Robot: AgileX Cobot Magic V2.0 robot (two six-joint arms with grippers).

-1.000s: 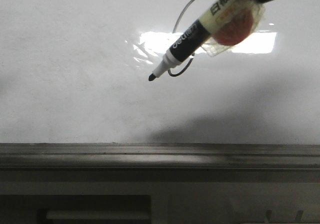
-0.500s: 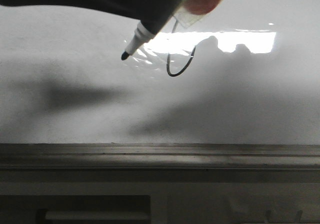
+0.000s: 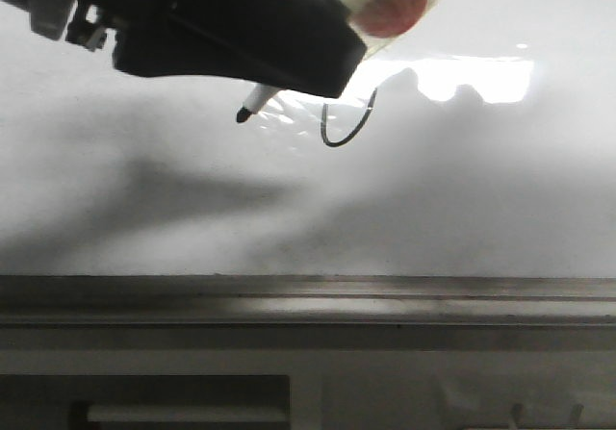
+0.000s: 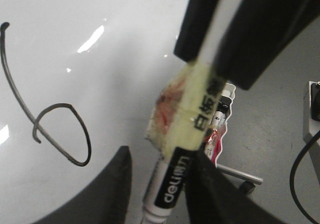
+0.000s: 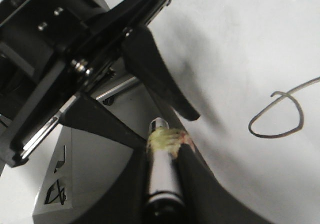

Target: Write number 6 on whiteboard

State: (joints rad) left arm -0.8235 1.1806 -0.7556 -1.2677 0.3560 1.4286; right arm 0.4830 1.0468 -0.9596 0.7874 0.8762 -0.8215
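The number 6 (image 3: 348,138) is a thin black line on the whiteboard (image 3: 462,209); in the front view only its small bottom loop shows. The whole stroke shows in the left wrist view (image 4: 89,146), and the loop in the right wrist view (image 5: 301,118). My right gripper (image 5: 162,146) is shut on the rear end of the marker pen (image 3: 252,103), which is wrapped in yellowish tape (image 3: 390,2). My left gripper (image 4: 162,154) is open, its jaws either side of the pen's black label, with a gap on one side. The pen tip points left of the loop.
A grey metal ledge (image 3: 308,300) runs along the board's lower edge. The left arm's black body (image 3: 192,26) hides the board's upper left. A grey floor with a metal leg (image 4: 240,174) and a black cable (image 4: 300,174) shows beyond the board.
The pen has moved up and to the left, away from the 6's loop. My left gripper has come in from the left and now straddles the pen.
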